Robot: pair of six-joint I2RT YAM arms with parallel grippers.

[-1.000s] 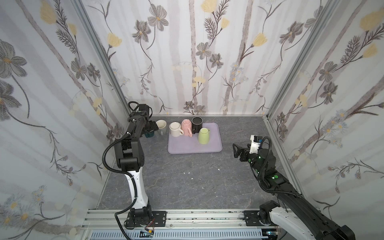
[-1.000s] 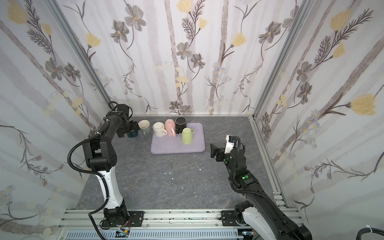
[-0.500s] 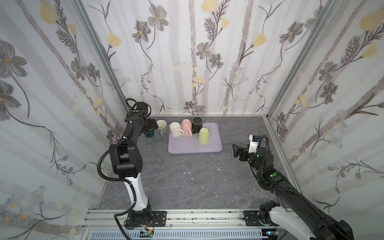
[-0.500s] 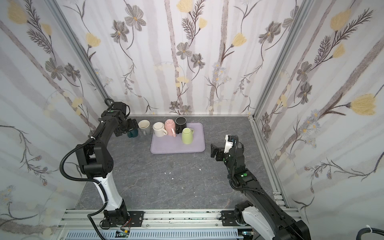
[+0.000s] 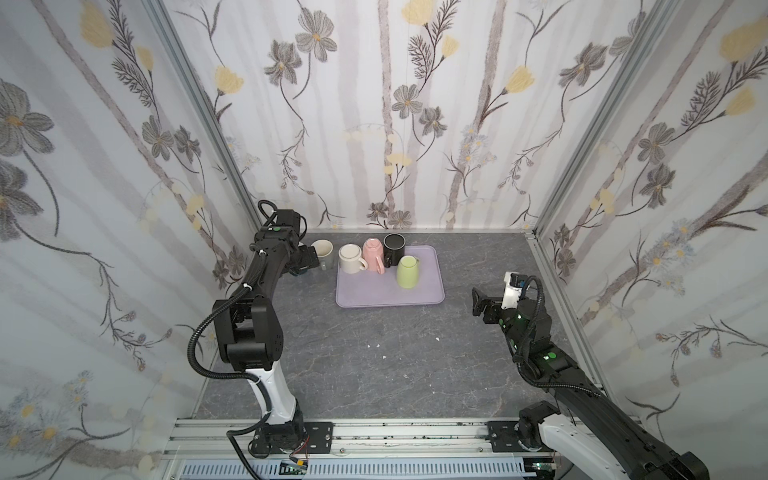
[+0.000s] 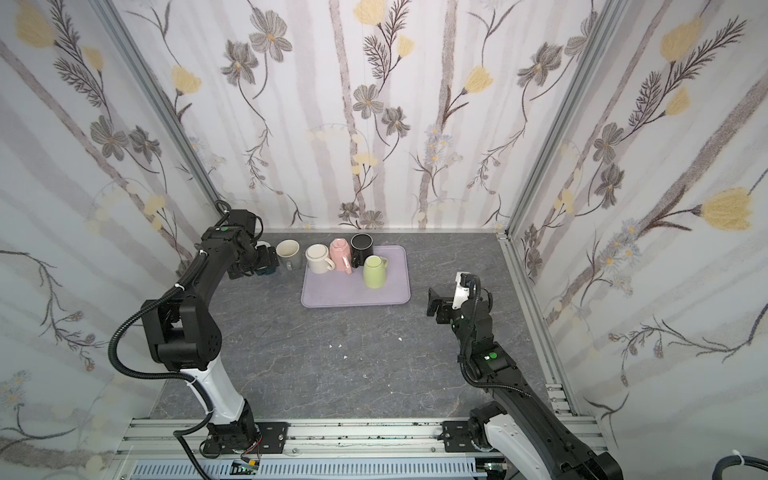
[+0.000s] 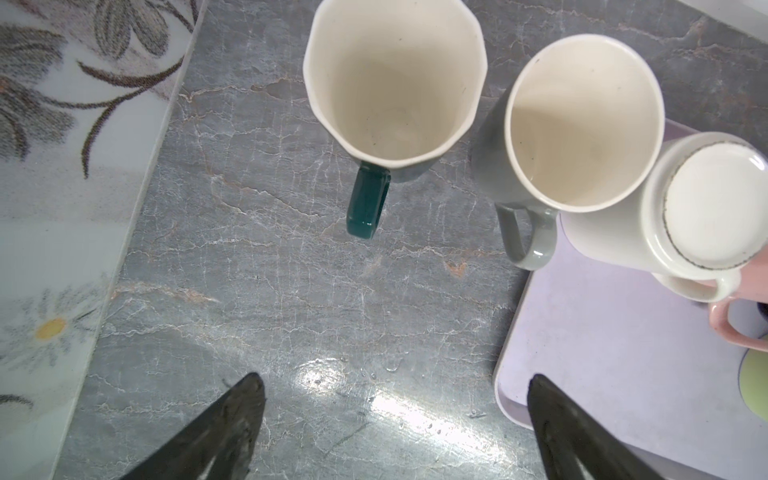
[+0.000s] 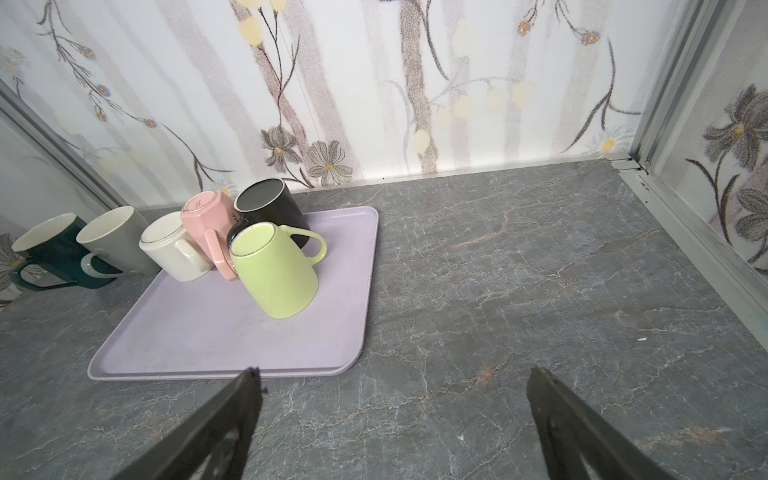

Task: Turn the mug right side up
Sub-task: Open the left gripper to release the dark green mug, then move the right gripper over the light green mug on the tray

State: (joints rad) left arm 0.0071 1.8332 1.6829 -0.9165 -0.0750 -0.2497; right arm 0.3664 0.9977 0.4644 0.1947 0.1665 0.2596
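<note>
On the lilac tray (image 5: 390,295) stand a white mug (image 5: 351,258), a pink mug (image 5: 373,254) and a lime-green mug (image 5: 408,272), all upside down, beside a black mug (image 5: 394,246). Two mugs stand upright on the table left of the tray: a grey mug (image 7: 582,120) and a dark green mug (image 7: 395,83). My left gripper (image 7: 395,382) hangs open above the table just short of the dark green mug's handle, holding nothing. My right gripper (image 8: 394,374) is open and empty, right of the tray's front corner (image 8: 340,365).
The flowered enclosure wall (image 7: 62,208) runs close beside the left gripper and the dark green mug. The left arm (image 5: 249,328) stands at the front left. The right arm (image 5: 536,349) leans in along the right wall rail (image 5: 557,291).
The left arm's elbow has swung toward the front while its gripper stayed by the dark green mug. The right arm has barely moved. Both grippers stay open.
</note>
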